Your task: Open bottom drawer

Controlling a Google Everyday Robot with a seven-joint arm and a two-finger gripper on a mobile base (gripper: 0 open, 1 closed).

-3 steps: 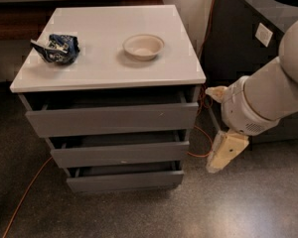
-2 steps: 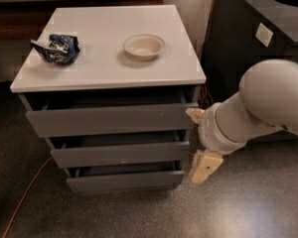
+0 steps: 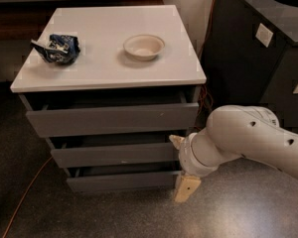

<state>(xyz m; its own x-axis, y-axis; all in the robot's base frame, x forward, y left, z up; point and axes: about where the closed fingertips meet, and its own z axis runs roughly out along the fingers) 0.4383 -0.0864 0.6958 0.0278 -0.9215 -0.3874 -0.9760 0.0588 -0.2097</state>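
The grey cabinet has three handleless drawer fronts under a white top (image 3: 104, 68). The bottom drawer (image 3: 121, 181) is the lowest and slimmest front, with a dark gap above it. My gripper (image 3: 178, 168) is at the right end of the two lower fronts, on a thick white arm that comes in from the right. Its fingers are spread apart: one tan finger (image 3: 187, 188) points down by the bottom drawer's right end, the other (image 3: 176, 141) sits by the middle drawer's (image 3: 114, 154) right end. It holds nothing. Whether it touches the drawer cannot be told.
A crumpled blue bag (image 3: 57, 47) and a white bowl (image 3: 144, 46) rest on the white top. A black bin unit (image 3: 258, 58) stands close on the right, with cables (image 3: 204, 100) in the gap. An orange cable (image 3: 25, 195) runs across the floor at left.
My arm has swung left and down from beside the cabinet. The gripper has come from right of the top drawer to the right end of the lower drawers. The drawers have not moved.
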